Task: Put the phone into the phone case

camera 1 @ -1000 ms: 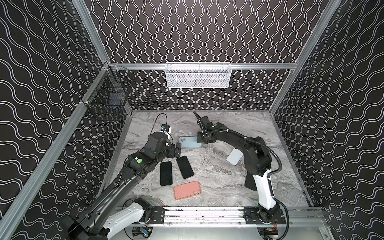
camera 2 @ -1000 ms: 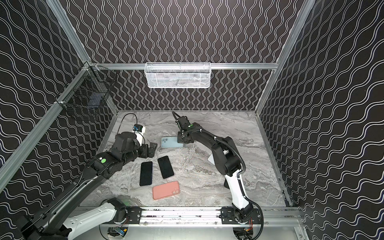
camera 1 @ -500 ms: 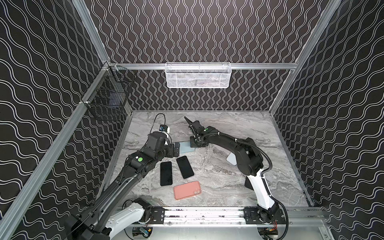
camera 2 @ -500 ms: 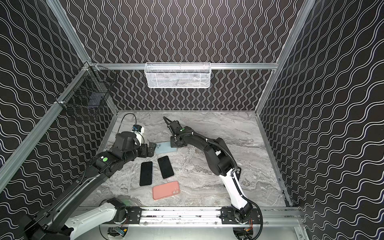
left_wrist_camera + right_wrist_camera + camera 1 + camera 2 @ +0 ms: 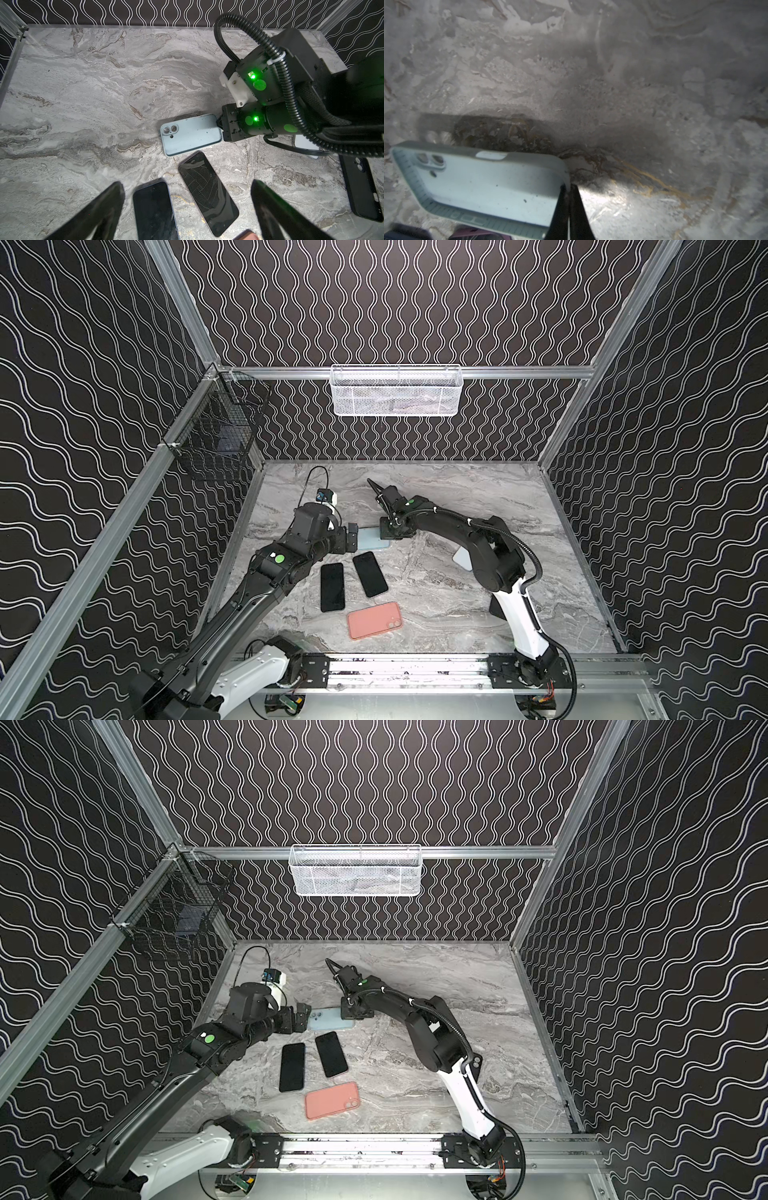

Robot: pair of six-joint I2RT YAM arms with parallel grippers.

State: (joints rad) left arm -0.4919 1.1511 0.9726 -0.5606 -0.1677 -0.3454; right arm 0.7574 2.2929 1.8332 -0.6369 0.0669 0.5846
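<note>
Jaws on the left arm (image 5: 286,556) stand spread wide with nothing between them, well above the tabletop (image 5: 449,485) and just left of the pale blue phone case (image 5: 372,540). Nearer than those jaws lie two dark phones, screens up and unheld: the left phone (image 5: 332,587) and, just beside it, the right phone (image 5: 370,574). Nearer again lies a salmon item (image 5: 374,620), back up; whether it is a bare case or a cased phone cannot be told. The pale blue phone case sits open side up and empty, and the right arm (image 5: 449,522) has its jaws closed on the rim at the case's right end. So the case is secured but the insertion has not begun: a phone must yet be picked up, lined up with the camera cut-out and pressed in. Whether the case rests flat or is raised slightly is unclear. A white item (image 5: 461,559) is mostly hidden behind the right arm, and a black case (image 5: 361,187) shows clearly only in the left wrist view.
</note>
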